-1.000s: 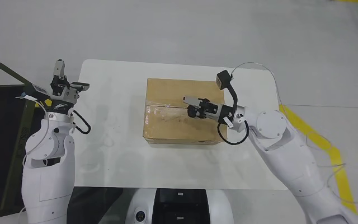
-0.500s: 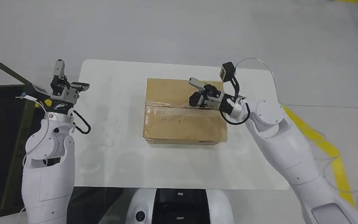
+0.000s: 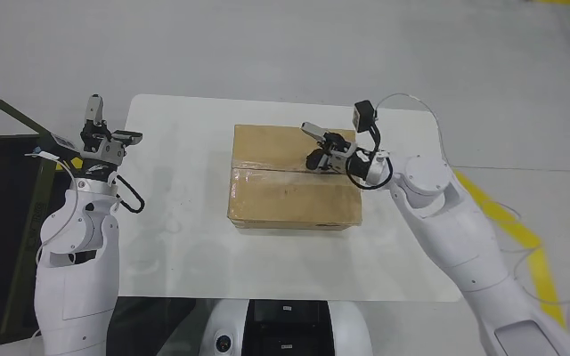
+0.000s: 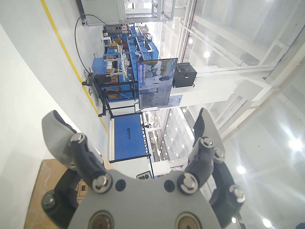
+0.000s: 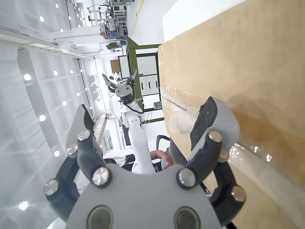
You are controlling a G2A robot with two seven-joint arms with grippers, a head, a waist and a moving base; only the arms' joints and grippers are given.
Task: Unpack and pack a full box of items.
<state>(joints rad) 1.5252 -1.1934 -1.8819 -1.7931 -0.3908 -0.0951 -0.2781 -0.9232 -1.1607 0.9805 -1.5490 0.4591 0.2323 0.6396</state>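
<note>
A closed brown cardboard box [image 3: 285, 191] sits in the middle of the white table [image 3: 178, 258], with clear tape [image 3: 258, 174] along its top seam. My right gripper [image 3: 313, 147] hovers open just over the box top near its far right part. In the right wrist view the box top [image 5: 238, 60] lies beside my right gripper [image 5: 146, 106], and one of its fingertips [image 5: 205, 117] is close to the tape [image 5: 176, 101]. My left gripper [image 3: 93, 114] is held up by the table's left edge, open and empty. The left wrist view has that gripper [image 4: 128, 117] facing the room, with a box corner [image 4: 45, 175] below.
A dark bin [image 3: 18, 196] stands off the table's left side. Yellow floor tape [image 3: 512, 227] runs past the right side. Bare table surface surrounds the box on all sides.
My right gripper has shifted from the middle of the box top toward its far edge and turned, with its fingers still spread wide. The left arm has stayed still.
</note>
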